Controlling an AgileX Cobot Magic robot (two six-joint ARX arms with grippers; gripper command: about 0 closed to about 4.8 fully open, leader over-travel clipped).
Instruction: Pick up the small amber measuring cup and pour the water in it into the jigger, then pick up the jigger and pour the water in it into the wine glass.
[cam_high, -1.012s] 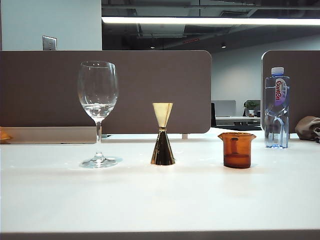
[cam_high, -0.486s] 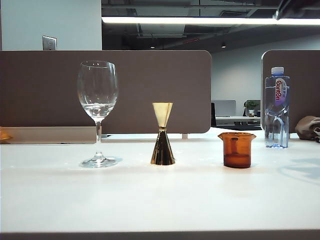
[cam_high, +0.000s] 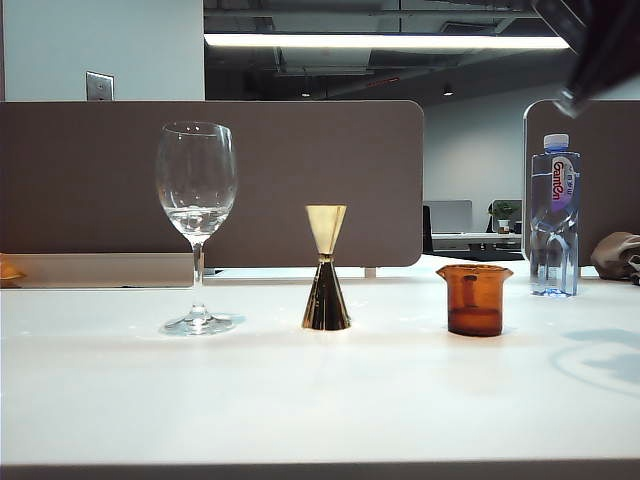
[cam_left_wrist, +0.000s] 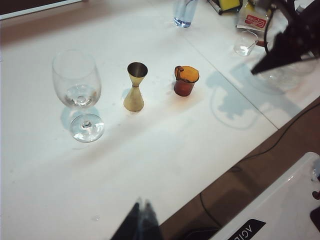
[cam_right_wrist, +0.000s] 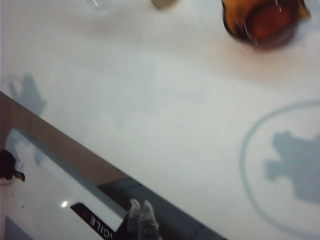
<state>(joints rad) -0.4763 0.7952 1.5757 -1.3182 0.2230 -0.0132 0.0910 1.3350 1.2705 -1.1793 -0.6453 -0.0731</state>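
Right now three vessels stand in a row across the middle of the white bench (cam_high: 320, 400), well apart from each other. The small amber measuring cup (cam_high: 474, 299) stands upright toward the right edge. It looks darker brown near its bottom, and nothing touches it. The jigger (cam_high: 326, 268) stands upright in the middle of the row, pale gold on top and dark and shiny below. The wine glass (cam_high: 196, 222) stands toward the left edge, with a little clear water (cam_high: 196, 217) in the bottom of its bowl.

The left pincer (cam_left_wrist: 140, 214) hangs near the front edge of the bench, away from all three vessels. Its two tips sit pressed together, and it carries nothing.

The right pincer (cam_right_wrist: 141, 214) hangs in the air near the front right part of the bench, not far from the measuring cup. Its tips are clenched together too, with nothing between them. The right arm (cam_high: 600, 40) shows as a dark blur high above the right side.

Farther back, near the far right corner, stands a clear plastic bottle (cam_high: 553, 215) with a white cap.
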